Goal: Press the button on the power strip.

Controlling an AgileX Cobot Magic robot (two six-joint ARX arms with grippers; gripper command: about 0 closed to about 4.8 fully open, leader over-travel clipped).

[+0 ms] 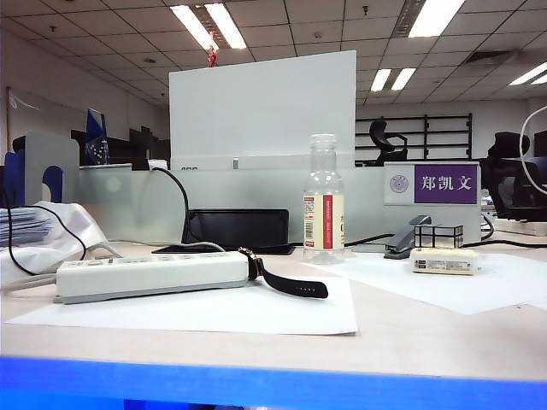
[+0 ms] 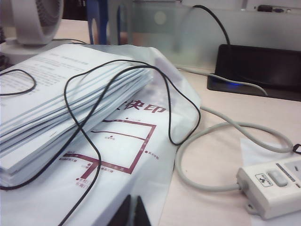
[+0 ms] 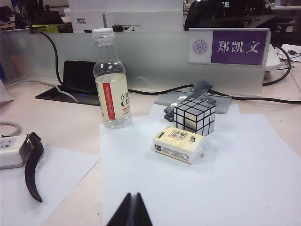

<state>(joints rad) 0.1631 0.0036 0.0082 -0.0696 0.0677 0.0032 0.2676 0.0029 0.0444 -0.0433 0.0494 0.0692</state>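
Where the left wrist view takes in the bench (image 2: 221, 155), the power strip (image 2: 275, 186) lies ahead of the left pincer (image 2: 130, 213) and off to one side, well apart from it, its grey button (image 2: 277, 178) on the upper face near the cable end. The thick white cable (image 2: 207, 141) loops from that end across the bench. The left pincer's dark fingertips stand pressed together, holding nothing, well above a printed plastic bag (image 2: 127, 155). On that bag rests a stack of papers (image 2: 61, 108) with a thin black wire (image 2: 84, 136) draped over it.

In the exterior view the power strip (image 1: 149, 275) lies on a white sheet (image 1: 214, 312), a black watch (image 1: 286, 280) touching its end.

The right pincer (image 3: 131, 212) is likewise closed and empty, over another sheet of paper (image 3: 225, 179). Ahead of it lie a wrapped yellow block (image 3: 179, 144), a mirrored cube (image 3: 194, 115), a stapler (image 3: 190, 94) and a bottle (image 3: 111, 80); the watch (image 3: 32, 162) lies off to one side.
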